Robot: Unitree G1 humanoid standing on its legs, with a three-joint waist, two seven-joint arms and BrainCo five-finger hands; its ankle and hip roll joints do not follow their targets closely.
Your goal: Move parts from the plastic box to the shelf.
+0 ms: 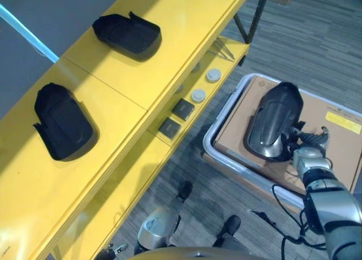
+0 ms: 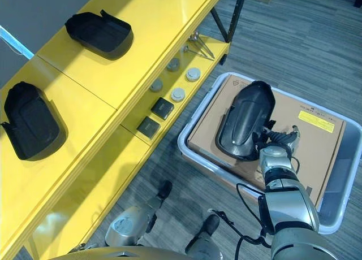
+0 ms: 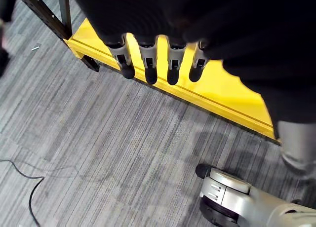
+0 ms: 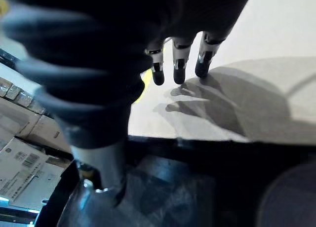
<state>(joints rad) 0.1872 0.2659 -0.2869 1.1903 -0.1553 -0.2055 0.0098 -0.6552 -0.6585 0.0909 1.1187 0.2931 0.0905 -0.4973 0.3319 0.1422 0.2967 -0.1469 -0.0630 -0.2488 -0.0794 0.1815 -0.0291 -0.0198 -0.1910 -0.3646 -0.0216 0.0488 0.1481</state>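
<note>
Fingers (image 4: 178, 64) of my right hand (image 2: 274, 144) hang straight beside the black part (image 2: 244, 120) in the plastic box (image 2: 195, 155); left hand (image 3: 158, 64) relaxed, thumb visible.

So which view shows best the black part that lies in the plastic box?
The right eye view: the whole black part shows on the cardboard, right hand beside it. The left eye view is similar; the right wrist view shows a dark close-up.
</note>
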